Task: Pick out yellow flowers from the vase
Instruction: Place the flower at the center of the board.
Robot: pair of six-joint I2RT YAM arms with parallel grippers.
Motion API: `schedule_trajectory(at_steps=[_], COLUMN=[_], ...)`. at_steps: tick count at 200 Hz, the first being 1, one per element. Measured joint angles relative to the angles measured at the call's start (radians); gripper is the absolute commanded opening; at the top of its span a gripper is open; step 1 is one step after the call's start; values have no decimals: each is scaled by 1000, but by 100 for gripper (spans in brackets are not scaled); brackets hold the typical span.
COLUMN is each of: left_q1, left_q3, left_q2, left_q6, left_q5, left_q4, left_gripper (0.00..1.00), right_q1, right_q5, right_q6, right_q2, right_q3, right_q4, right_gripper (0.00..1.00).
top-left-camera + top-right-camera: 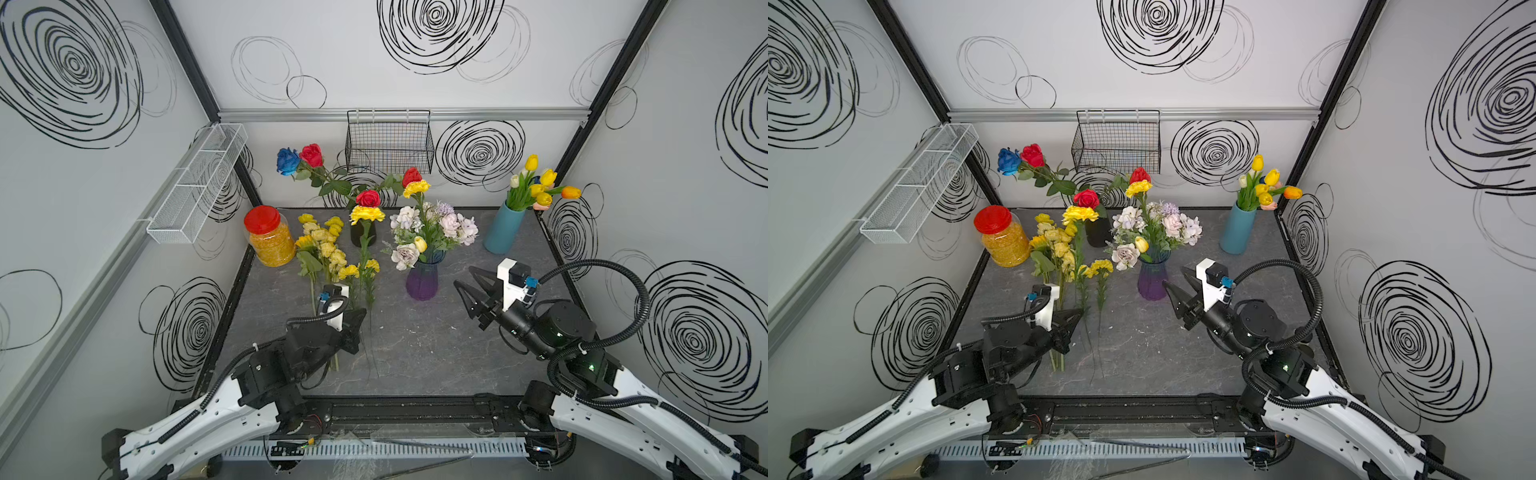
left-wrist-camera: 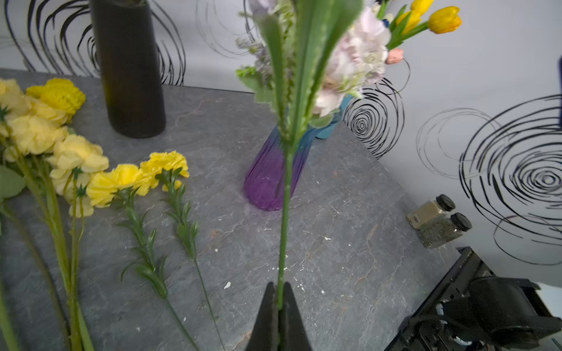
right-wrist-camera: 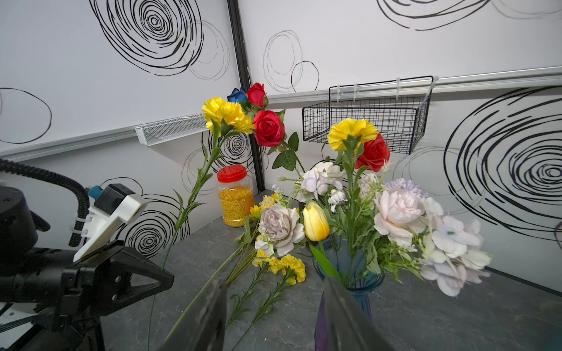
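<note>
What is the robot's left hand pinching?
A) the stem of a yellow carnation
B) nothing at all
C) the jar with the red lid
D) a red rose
A: the left gripper is shut on the thin green stem of a yellow carnation, which stands up from between its jaws.

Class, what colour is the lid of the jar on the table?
Red: the lid shows best in a top view.

Yellow carnations (image 2: 121,179), purple vase (image 1: 422,284) (bluer toward rim), red roses (image 1: 311,154), black-swirled white walls (image 1: 332,62)
</note>
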Motion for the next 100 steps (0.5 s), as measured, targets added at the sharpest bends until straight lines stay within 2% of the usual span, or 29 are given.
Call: schedule_trajectory(at_steps=[38, 100], left_q1=[126, 288], left_q3=[-123, -245], left_q2=[-26, 94], left_q6=[-128, -274], left_q5=[102, 290], left_q4=[3, 114], left_gripper=[0, 0], right_q1=[-1, -6], right_q5=[12, 15], right_q6=[0, 10], right_q2=[9, 10], right_q3=[0, 0], right_q4=[1, 1], right_gripper=[54, 54])
